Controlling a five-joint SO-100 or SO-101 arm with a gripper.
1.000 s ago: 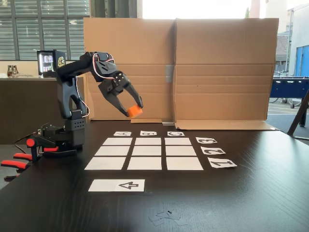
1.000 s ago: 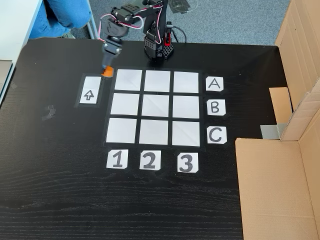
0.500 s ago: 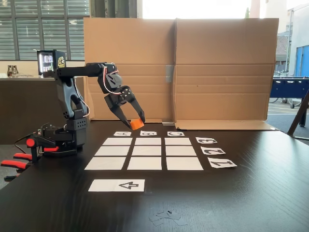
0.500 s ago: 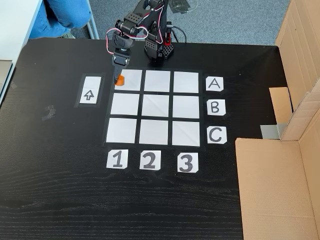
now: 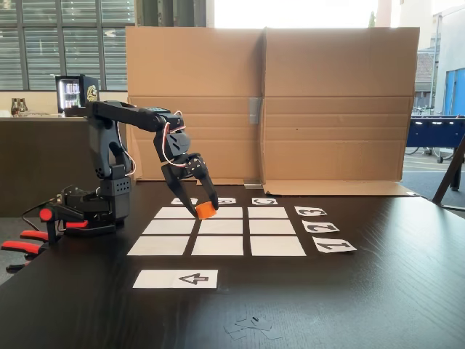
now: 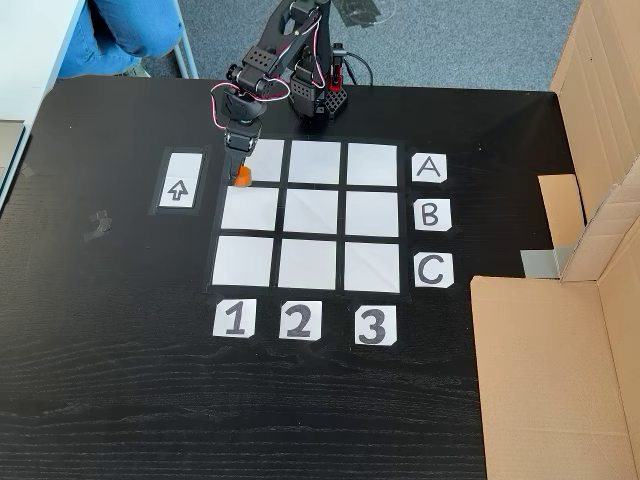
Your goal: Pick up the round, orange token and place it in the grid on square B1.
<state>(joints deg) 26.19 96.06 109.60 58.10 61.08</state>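
From my remote station I see the arm (image 5: pixel 120 116) stretched forward from its base, with the gripper (image 5: pixel 205 211) pointing down over the grid (image 5: pixel 218 231). The two fingers are closed around the token (image 5: pixel 205 211), which sits between their tips and hangs above the paper, not touching it as far as I can judge from a fixed view at table level.

In a fixed view from above, the gripper (image 6: pixel 241 177) and the token (image 6: pixel 241 177) appear at the left edge of the grid (image 6: pixel 310 215), over the lower left corner of the square in row A, column 1, close to the gap that separates it from square B1 (image 6: pixel 249 208). Square B1 (image 5: pixel 216 211) is blank in both fixed views; in the low view the token is in front of the left part of square B3. I cannot tell exactly how high the token is above the paper.

The strip with the black arrow (image 6: pixel 178 181) lies just left of the grid, apart from the gripper. The labels A, B, C (image 6: pixel 430 215) stand at the right side of the grid and the labels 1, 2, 3 (image 6: pixel 298 322) below it. A cardboard wall (image 5: pixel 269 105) stands behind the dark table (image 5: pixel 378 291), and red clamps (image 5: pixel 29 243) hold the base at the table's edge.
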